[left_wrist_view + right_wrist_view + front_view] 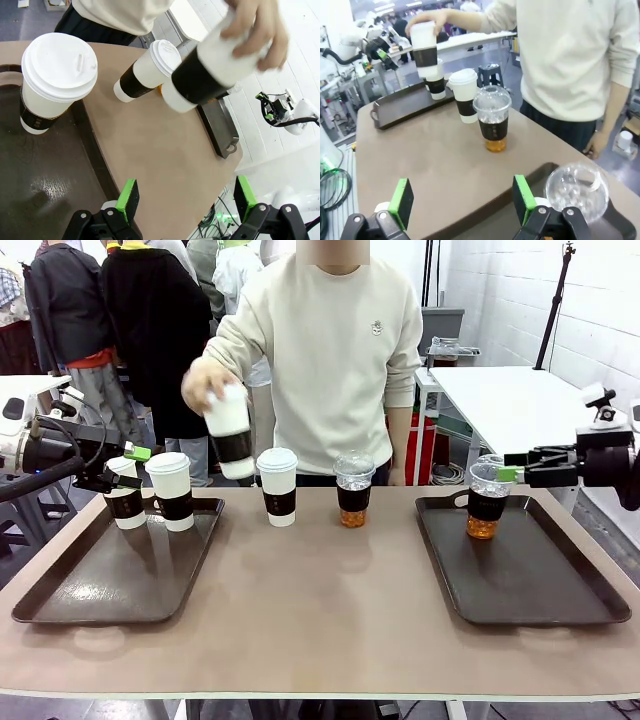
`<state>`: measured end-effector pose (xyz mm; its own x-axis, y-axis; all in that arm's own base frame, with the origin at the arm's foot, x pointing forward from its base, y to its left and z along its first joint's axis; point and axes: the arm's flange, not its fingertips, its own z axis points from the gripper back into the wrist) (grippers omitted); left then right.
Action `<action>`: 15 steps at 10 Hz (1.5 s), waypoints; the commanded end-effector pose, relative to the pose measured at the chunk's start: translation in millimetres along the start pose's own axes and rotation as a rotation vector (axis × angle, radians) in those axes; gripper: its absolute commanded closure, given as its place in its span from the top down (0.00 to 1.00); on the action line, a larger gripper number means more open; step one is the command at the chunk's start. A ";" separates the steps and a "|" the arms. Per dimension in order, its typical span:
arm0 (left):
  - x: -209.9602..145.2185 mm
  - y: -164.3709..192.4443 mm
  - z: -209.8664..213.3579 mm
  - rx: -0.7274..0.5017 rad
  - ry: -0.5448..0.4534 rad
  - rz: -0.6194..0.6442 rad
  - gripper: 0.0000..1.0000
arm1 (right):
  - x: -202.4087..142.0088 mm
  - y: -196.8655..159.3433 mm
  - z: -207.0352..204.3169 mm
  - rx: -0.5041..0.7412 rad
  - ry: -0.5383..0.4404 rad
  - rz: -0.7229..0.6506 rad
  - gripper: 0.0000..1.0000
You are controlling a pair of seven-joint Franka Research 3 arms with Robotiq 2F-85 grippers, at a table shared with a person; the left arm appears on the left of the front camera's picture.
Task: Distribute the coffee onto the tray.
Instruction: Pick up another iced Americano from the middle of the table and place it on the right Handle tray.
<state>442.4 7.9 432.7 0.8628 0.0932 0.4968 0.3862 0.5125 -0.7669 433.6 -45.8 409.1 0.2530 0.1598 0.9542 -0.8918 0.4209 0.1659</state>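
Two white lidded cups with brown sleeves [125, 496] [171, 491] stand at the far end of the left tray [100, 590]. My left gripper [132, 462] hovers open beside the leftmost one; its wrist view shows the open gripper [186, 197] over the tray edge, with nothing between the pads. A person's hand [205, 383] holds a third white cup [229, 430] tilted in the air. Another white cup [278, 487] and a clear amber cup [354, 491] stand on the table. A second clear cup [486, 501] stands on the right tray [540, 580], with my open right gripper [512, 474] just right of its dome lid [576, 187].
The person stands at the far side, the other hand hanging by the table's far edge. Large bare areas remain on the near halves of both trays. Brown table surface [320, 610] lies open between them. People and other tables are behind.
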 end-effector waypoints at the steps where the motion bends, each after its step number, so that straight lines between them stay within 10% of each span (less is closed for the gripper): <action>1: -1.7 -2.0 1.3 -0.001 0.001 0.002 1.00 | 18.5 -16.5 -22.1 0.019 0.040 -0.004 1.00; 7: -1.7 -2.0 1.3 -0.001 0.001 0.002 1.00 | 66.7 -47.8 -91.6 0.018 0.226 0.068 1.00; 15: -1.7 -2.0 1.3 -0.001 0.001 0.002 1.00 | 64.1 -47.5 -91.1 0.024 0.196 0.090 1.00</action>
<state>442.3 7.8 432.8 0.8628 0.0929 0.4969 0.3864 0.5126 -0.7668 526.3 25.7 439.8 0.2374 0.3674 0.8993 -0.9221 0.3764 0.0897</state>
